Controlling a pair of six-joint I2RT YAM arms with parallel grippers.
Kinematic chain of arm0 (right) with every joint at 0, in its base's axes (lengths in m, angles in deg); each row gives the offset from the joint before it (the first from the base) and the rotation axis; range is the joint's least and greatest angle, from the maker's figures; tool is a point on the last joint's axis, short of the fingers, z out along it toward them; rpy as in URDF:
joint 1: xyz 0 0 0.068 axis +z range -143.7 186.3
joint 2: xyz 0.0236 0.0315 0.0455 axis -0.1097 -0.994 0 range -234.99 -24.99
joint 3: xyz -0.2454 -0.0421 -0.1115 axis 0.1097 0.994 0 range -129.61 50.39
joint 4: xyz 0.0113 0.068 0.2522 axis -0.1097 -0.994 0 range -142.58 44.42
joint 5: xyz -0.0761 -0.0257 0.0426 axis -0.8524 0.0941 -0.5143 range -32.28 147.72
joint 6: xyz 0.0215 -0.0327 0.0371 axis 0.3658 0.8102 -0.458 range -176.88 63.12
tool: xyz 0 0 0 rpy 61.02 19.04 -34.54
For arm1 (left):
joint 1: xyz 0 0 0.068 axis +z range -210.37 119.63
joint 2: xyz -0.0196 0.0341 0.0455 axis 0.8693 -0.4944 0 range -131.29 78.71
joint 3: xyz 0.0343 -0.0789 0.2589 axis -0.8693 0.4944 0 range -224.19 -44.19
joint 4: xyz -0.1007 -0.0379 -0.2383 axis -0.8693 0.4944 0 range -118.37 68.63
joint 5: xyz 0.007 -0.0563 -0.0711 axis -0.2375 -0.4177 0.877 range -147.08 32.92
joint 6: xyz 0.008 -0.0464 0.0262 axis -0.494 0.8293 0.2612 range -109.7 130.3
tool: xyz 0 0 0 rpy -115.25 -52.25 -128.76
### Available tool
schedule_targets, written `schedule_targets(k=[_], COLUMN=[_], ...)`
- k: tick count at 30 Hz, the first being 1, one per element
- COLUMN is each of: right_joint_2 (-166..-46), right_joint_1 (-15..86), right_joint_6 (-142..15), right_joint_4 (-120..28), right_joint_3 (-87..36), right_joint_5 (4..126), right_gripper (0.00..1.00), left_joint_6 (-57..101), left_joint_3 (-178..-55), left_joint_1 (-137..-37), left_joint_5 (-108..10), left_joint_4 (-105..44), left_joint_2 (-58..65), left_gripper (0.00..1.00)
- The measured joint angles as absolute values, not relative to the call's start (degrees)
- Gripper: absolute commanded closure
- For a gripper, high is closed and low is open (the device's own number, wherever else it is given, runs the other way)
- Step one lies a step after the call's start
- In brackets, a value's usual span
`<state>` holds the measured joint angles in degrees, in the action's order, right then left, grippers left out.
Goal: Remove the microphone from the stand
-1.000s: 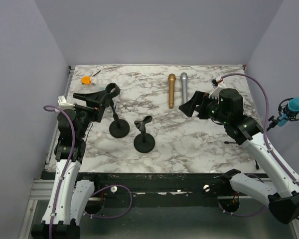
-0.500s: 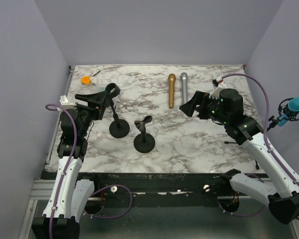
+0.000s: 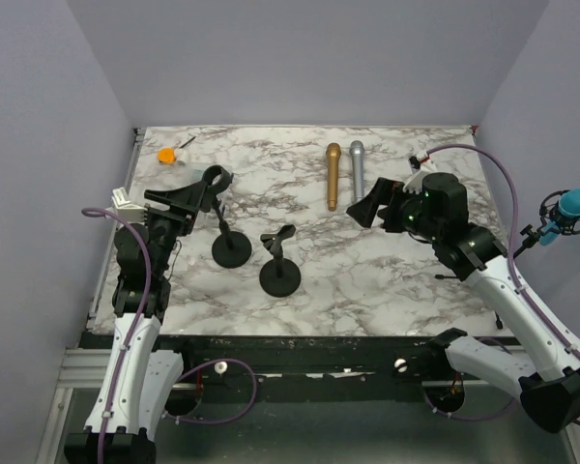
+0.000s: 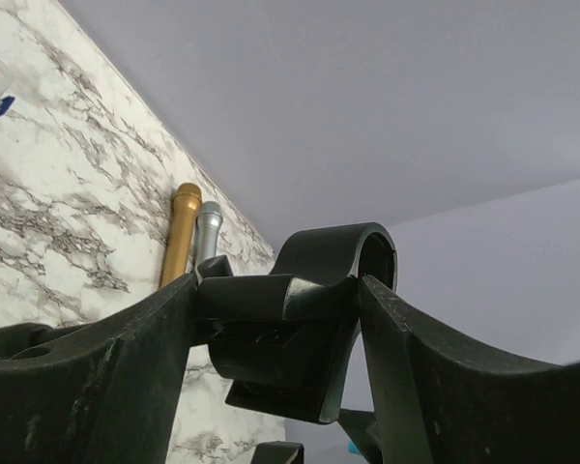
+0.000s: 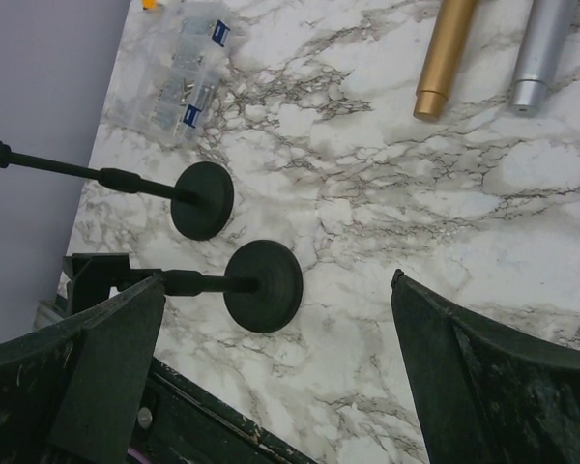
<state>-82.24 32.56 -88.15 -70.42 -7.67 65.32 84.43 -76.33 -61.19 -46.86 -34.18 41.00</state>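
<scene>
while the left gripper (image 3: 201, 189) sits over at 9 o'clock on the marble table (image 3: 367, 280), its fingers (image 4: 106, 367) are pressed against both sides of the clip (image 4: 333, 256) on top of the taller stand (image 3: 232, 249). from the left wrist view the clip fills the gap between them, so i'd call that a clamp on the clip.

the gold microphone (image 3: 333, 176) and the silver microphone (image 3: 357, 169) are both lying flat on the table up around 12 to 1 o'clock. they're side by side and nearly touching, well apart from either stand.

the shorter stand (image 3: 279, 278) is at about 7 o'clock from the table's middle, just beside the taller one, with the two round bases close but not touching.

the right gripper (image 3: 369, 205) hangs above the table at roughly 3 o'clock, pointing toward 9, just beside the lower ends of the two microphones. its fingers (image 5: 464, 367) are spread wide with nothing between them.

a small orange thing (image 3: 166, 154) sits in the 10 o'clock corner, next to a clear plastic packet (image 5: 188, 72).
</scene>
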Motion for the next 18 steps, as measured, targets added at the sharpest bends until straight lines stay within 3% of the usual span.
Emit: schedule_targets(k=[14, 18], right_joint_2=[-83.5, -83.5], right_joint_1=[32.6, 32.6], right_joint_6=[-88.6, -88.6], right_joint_4=[-69.3, -69.2], right_joint_3=[-6.0, -5.5], right_joint_5=[65.3, 65.4], right_gripper=[0.0, 0.0], left_joint_6=[78.2, 77.3], left_joint_3=[-69.0, -68.5], left_joint_1=[-61.2, -61.2], left_joint_5=[-46.4, -46.5], left_joint_4=[-38.0, -38.4], left_joint_2=[35.0, 35.7], left_gripper=[0.35, 0.2])
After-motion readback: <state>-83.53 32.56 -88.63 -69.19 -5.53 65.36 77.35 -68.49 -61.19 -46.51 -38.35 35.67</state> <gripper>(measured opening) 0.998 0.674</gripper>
